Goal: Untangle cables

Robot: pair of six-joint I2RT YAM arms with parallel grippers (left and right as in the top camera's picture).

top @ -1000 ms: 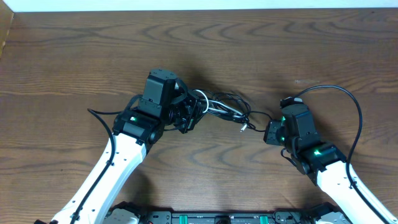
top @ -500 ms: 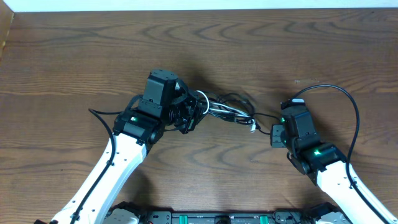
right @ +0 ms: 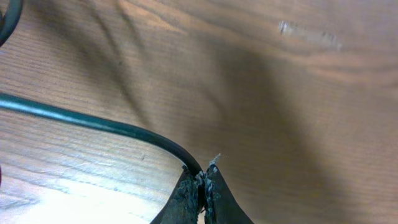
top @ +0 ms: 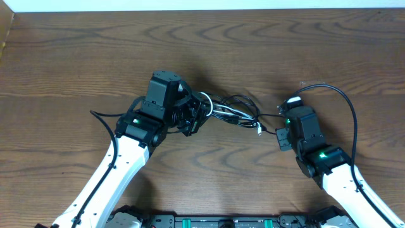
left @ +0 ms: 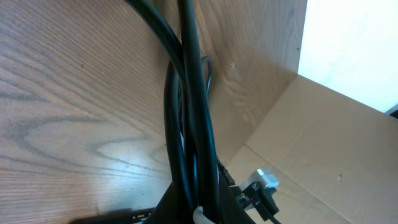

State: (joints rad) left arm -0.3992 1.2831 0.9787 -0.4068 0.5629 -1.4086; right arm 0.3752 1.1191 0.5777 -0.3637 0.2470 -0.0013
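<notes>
The cable bundle [top: 229, 109] hangs above mid-table, thin black loops with white cord [top: 215, 109] woven through. A small white plug end [top: 259, 130] trails at its right. My left gripper [top: 195, 114] is shut on the bundle's left end. In the left wrist view, black cords [left: 186, 93] run up out of the shut jaws, with a bit of white cord [left: 199, 216] beside them. My right gripper [top: 281, 135] is shut on a thin black cord [right: 93, 121] that leads left toward the bundle. In the right wrist view its fingertips [right: 186, 186] pinch the cord's end.
The right arm's own thick black wire [top: 352, 120] loops over the table at the right. A cardboard wall [left: 323, 143] and a small metal-tipped fitting [left: 264, 182] show in the left wrist view. The table's far edge [top: 202, 9] runs along the top.
My right gripper has moved a little to the right with the black cord. The bundle's right side and the white plug have been drawn rightward. The left gripper has stayed put.
</notes>
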